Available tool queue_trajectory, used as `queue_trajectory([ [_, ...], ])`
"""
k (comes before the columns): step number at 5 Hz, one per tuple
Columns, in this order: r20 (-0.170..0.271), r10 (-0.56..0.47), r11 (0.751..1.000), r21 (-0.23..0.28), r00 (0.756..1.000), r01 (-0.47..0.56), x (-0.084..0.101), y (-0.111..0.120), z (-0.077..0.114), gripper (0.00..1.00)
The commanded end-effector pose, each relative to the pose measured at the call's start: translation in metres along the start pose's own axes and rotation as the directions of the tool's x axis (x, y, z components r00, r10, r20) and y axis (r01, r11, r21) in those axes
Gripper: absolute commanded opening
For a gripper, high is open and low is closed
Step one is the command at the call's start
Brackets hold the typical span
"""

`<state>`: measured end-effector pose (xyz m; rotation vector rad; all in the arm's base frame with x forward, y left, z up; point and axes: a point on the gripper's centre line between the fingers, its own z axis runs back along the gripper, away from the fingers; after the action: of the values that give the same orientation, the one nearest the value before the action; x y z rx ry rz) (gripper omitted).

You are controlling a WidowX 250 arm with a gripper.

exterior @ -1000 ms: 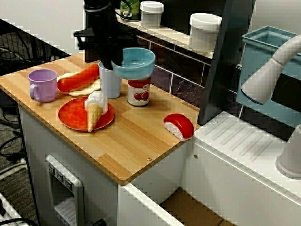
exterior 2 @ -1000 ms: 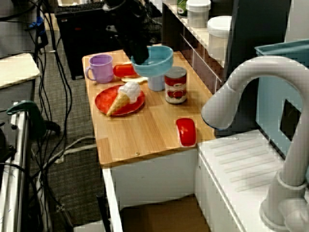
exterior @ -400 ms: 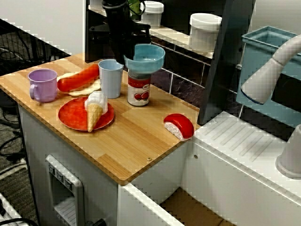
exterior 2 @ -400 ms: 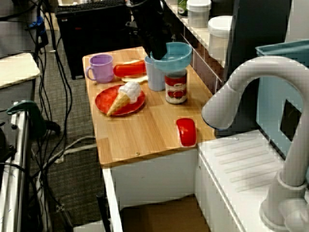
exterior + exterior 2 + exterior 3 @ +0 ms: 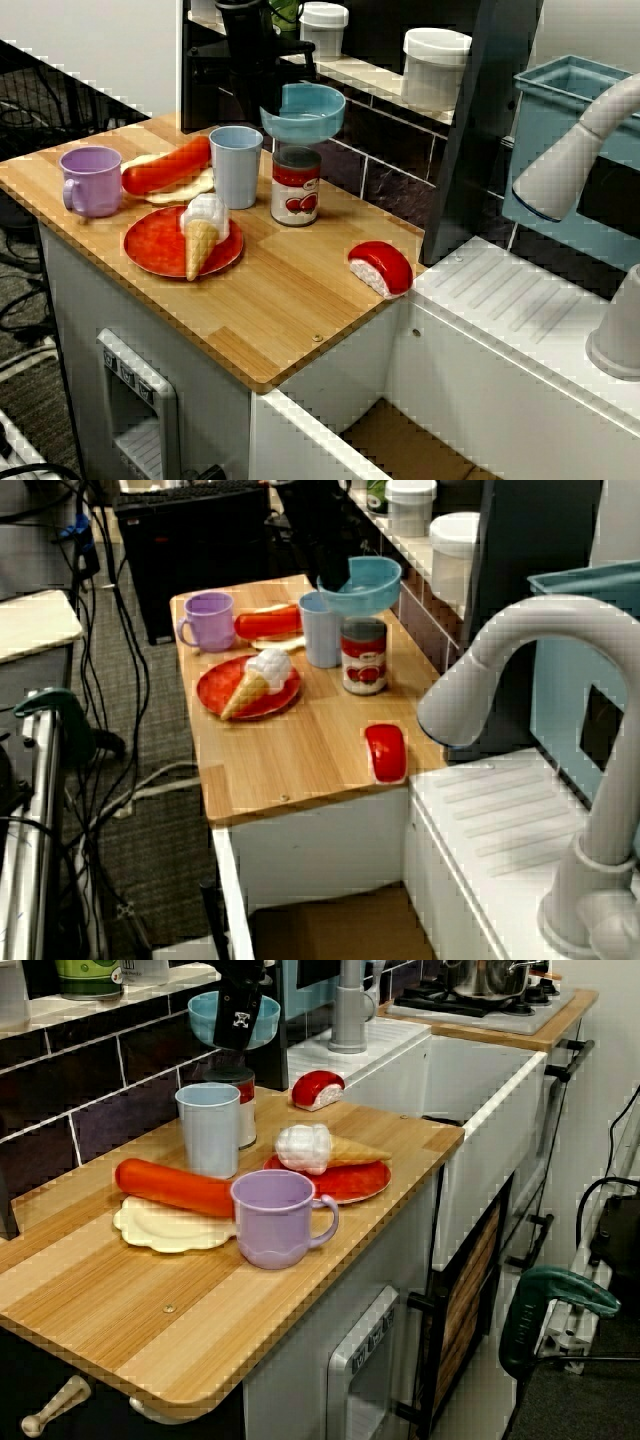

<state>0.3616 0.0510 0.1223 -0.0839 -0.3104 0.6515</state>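
A wooden counter (image 5: 290, 300) is backed by a dark tiled wall (image 5: 390, 180). Above the can (image 5: 296, 186) near its far edge, a blue bowl (image 5: 305, 110) is held clamped at the rim by the gripper (image 5: 266, 100).

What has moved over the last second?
The gripper, shut on the blue bowl throughout, carried it sideways from over the blue cup to above the can. Nothing was let go. The blue cup, can, red plate and purple mug stayed put.
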Motion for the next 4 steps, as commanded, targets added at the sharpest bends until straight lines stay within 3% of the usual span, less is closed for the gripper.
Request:
queue_trajectory([
  [1,0.061,0.008,1.000,-0.009,0.998,-0.007,0.014,0.003,0.004,0.00],
  [2,0.050,-0.001,1.000,0.003,0.999,0.001,0.007,-0.001,-0.005,0.00],
  [4,0.040,-0.017,1.000,0.001,0.999,0.017,0.000,-0.005,-0.006,0.00],
])
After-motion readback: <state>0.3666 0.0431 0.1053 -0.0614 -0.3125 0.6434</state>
